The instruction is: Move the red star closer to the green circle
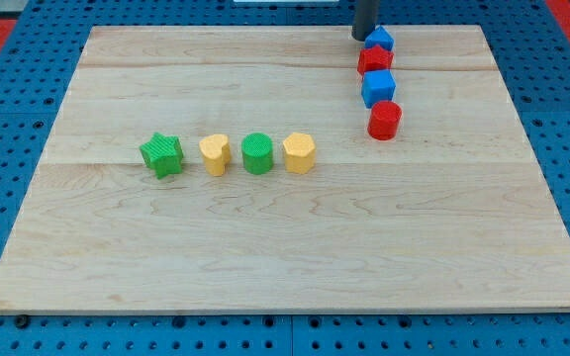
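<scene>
The red star (374,58) sits near the view's top right, in a column of blocks. The green circle (257,153) stands left of the board's centre, in a row of blocks. My tip (363,38) is at the view's top, just above-left of the red star and beside the small blue block (380,40). It is far from the green circle.
Below the red star are a blue cube (378,87) and a red cylinder (385,120). In the row: a green star (161,154), a yellow heart (215,154), and a yellow hexagon (299,152) right of the green circle. The wooden board (285,247) lies on a blue pegboard.
</scene>
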